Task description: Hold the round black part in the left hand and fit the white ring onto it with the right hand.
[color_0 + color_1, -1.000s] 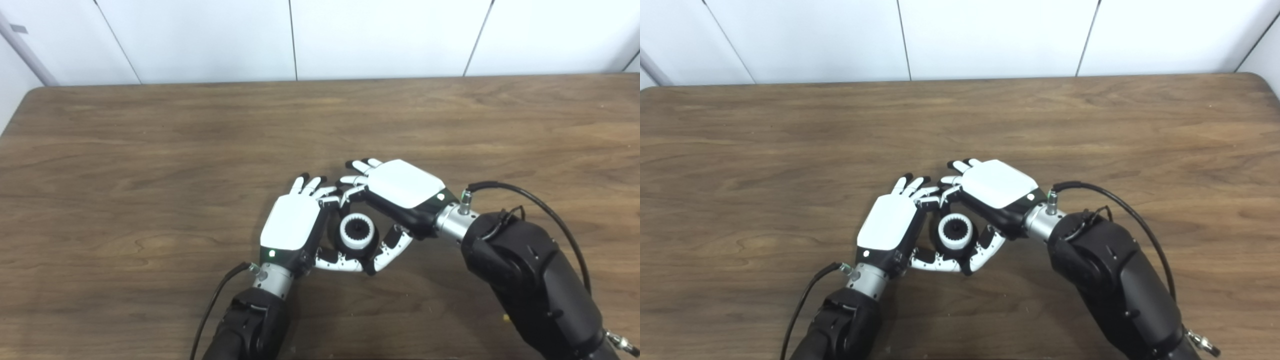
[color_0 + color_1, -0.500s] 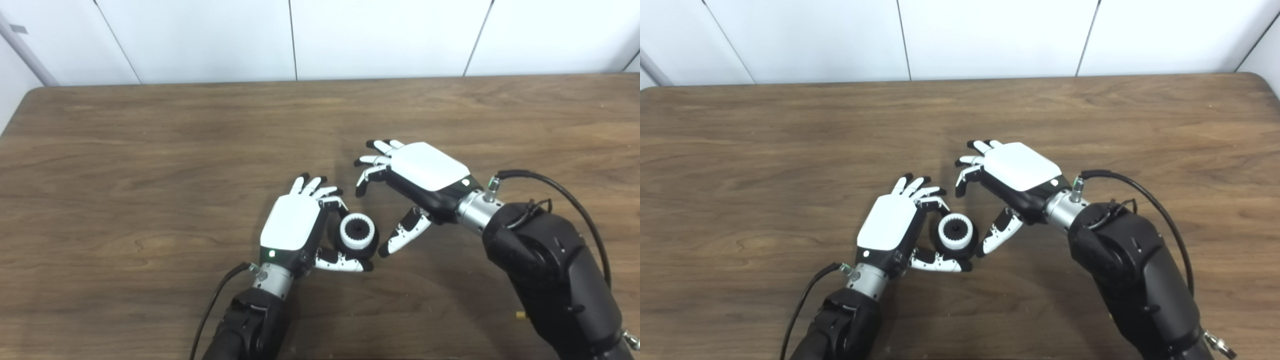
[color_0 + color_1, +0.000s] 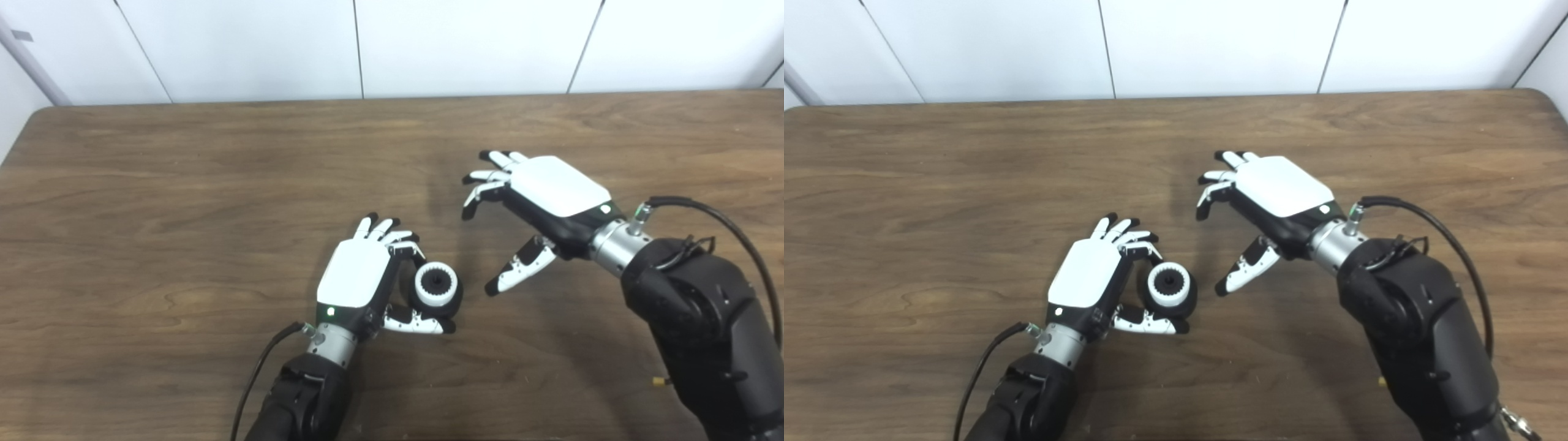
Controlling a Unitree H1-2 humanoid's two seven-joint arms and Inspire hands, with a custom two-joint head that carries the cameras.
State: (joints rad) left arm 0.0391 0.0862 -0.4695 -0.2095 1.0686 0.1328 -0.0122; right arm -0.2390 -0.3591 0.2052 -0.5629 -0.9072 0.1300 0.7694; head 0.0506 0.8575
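Note:
The round black part (image 3: 450,301) sits low over the wooden table (image 3: 184,184), held between the thumb and fingers of my left hand (image 3: 361,275). The toothed white ring (image 3: 436,283) sits on top of the part, its dark centre showing. My right hand (image 3: 545,196) hovers up and to the right of them, well apart, fingers spread and curled, holding nothing. In the right eye view the ring (image 3: 1168,283) and the right hand (image 3: 1274,193) stand the same way.
Black cables run from both wrists (image 3: 704,208). The table's far edge meets a white panelled wall (image 3: 367,49). The left table corner (image 3: 37,116) is rounded.
My right hand has let go of the ring and drawn away up and to the right, opening its fingers. The left hand, part and ring have barely moved.

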